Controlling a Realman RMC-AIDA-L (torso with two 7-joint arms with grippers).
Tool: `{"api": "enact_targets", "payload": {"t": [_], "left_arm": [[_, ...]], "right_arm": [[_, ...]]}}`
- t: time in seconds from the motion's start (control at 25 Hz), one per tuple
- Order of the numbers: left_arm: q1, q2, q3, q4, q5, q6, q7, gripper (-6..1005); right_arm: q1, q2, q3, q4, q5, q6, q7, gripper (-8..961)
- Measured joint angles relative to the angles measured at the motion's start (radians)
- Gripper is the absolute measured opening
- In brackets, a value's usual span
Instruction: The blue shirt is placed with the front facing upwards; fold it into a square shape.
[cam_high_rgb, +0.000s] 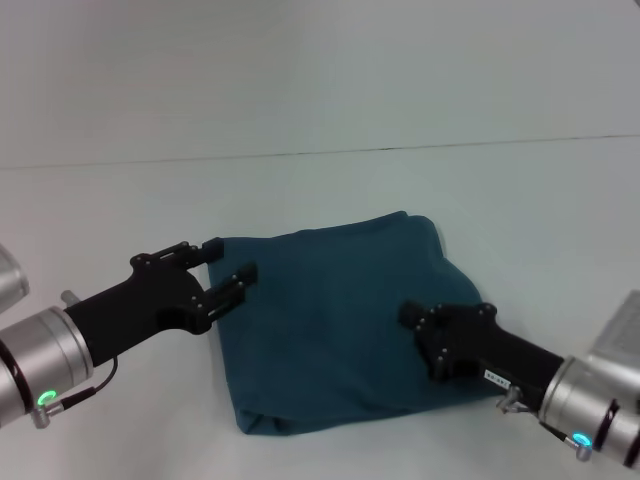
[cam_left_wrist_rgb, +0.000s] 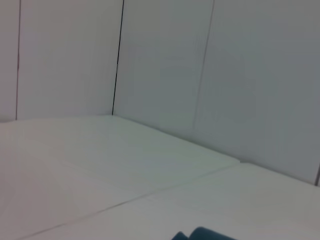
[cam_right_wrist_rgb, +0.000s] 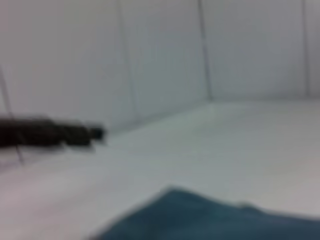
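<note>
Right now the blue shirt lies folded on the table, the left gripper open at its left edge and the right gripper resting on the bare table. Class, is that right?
Not quite. In the head view the right gripper is over the blue shirt, not on bare table. The left gripper is open at its left edge.

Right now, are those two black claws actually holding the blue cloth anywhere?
Nothing is held by the left gripper: it is open at the blue shirt's left edge. The right gripper sits over the right side; a hold cannot be told.

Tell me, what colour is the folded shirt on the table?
The blue shirt is plain dark teal-blue; the head view shows it best.
</note>
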Motion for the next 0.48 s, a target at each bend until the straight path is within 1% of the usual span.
{"api": "enact_targets", "payload": {"t": [0.16, 0.28, 0.4, 0.48], "left_arm": [[0.0, 0.0, -0.001, 0.005, -0.017, 0.006, 0.015, 536], [0.0, 0.0, 0.0, 0.01, -0.017, 0.007, 0.018, 536], [0.0, 0.0, 0.0, 0.011, -0.018, 0.007, 0.019, 537], [0.001, 0.001, 0.0, 0.012, -0.018, 0.007, 0.02, 537]], "right_arm": [[0.022, 0.005, -0.001, 0.025, -0.001, 0.158, -0.016, 53], [0.032, 0.005, 0.0, 0.041, 0.001, 0.215, -0.022, 55], [0.024, 0.003, 0.008, 0.038, 0.004, 0.186, -0.022, 57], [0.014, 0.0, 0.029, 0.024, 0.007, 0.1, -0.021, 58]]}}
